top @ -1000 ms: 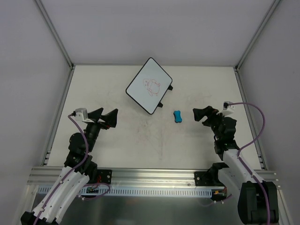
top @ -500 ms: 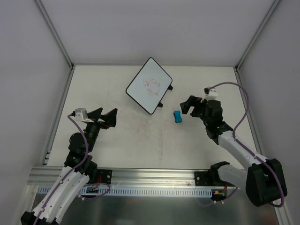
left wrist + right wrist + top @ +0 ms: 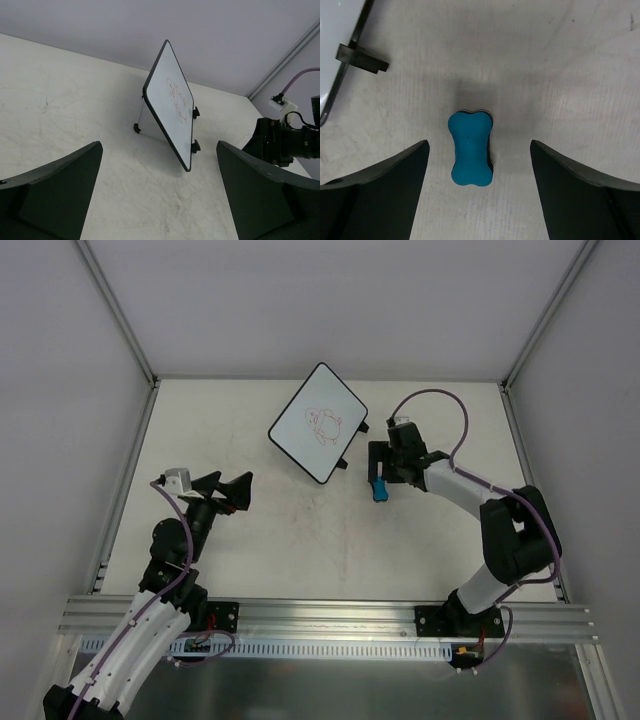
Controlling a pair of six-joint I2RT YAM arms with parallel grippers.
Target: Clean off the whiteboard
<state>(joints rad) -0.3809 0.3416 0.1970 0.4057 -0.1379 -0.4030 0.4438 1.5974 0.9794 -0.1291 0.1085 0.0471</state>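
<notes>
Swung in from 3 o'clock, my right gripper [image 3: 379, 466], wide open and empty, hangs over the eraser [image 3: 470, 148], lengthwise 12-to-6.

Whiteboard [image 3: 317, 424]: white rectangular board with rounded corners, a thin black rim and two small black feet on one edge. A reddish doodle [image 3: 179, 100] marks its centre, unerased. It stands tilted on a thin prop, turned diagonally, at the far middle of the table [image 3: 250, 540].
</notes>
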